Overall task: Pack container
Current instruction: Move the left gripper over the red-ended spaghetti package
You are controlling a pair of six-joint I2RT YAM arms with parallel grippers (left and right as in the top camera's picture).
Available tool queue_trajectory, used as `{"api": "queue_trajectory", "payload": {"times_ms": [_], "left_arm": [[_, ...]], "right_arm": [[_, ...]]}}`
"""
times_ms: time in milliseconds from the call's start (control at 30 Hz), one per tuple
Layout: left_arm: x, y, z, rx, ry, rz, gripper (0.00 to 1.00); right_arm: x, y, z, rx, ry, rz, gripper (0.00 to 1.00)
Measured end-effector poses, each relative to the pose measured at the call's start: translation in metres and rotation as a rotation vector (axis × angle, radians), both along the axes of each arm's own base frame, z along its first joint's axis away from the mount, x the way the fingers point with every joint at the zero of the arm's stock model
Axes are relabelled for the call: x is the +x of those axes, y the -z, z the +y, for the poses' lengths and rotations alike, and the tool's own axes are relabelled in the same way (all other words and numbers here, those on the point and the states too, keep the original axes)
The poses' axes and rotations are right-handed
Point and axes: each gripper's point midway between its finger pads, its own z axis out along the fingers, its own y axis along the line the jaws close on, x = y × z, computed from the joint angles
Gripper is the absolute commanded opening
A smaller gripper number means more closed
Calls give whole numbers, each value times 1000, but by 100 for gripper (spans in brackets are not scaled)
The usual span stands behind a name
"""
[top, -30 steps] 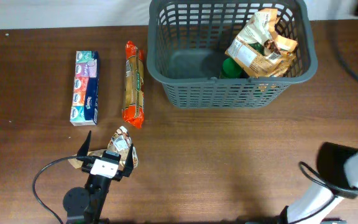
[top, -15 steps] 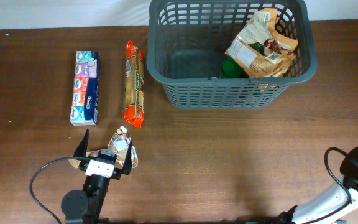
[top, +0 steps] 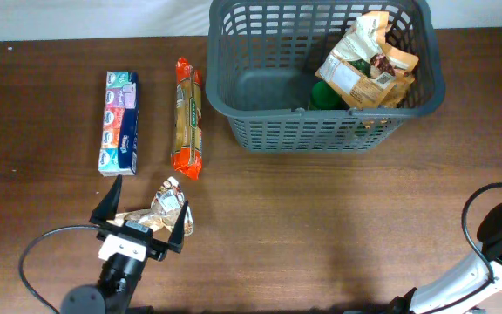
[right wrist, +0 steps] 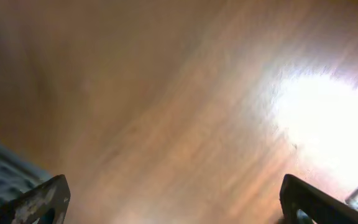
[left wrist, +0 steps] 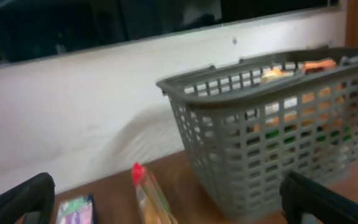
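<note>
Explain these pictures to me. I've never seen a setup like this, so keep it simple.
This is a robot with two arms at a wooden table, each ending in a two-finger hand. The overhead picture looks straight down. The other two come from cameras on the wrists, so each shows its own fingers at the bottom corners. On the table lie a tissue pack, a long orange-ended packet and a small crumpled pouch. The gray basket already holds snack bags and something green. The left hand stands open well above the pouch, not gripping it. The right hand, also open, sees blurred tabletop and an edge of the basket.
</note>
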Motion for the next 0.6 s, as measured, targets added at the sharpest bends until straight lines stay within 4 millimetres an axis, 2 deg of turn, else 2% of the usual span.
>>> {"api": "queue_trajectory", "payload": {"times_ms": [167, 300, 400, 500, 600], "left_arm": [[4, -4, 2, 50, -7, 253, 99], [14, -22, 12, 74, -56, 517, 99], [34, -54, 18, 89, -80, 626, 99], [64, -86, 20, 96, -76, 650, 99], [87, -89, 21, 95, -76, 675, 99]], "right_arm": [[-8, 29, 6, 49, 0, 67, 99], [-13, 42, 10, 74, 1, 102, 99], [-14, 44, 10, 77, 0, 105, 99], [-14, 44, 10, 76, 0, 105, 99], [-13, 45, 10, 75, 1, 104, 99]]}}
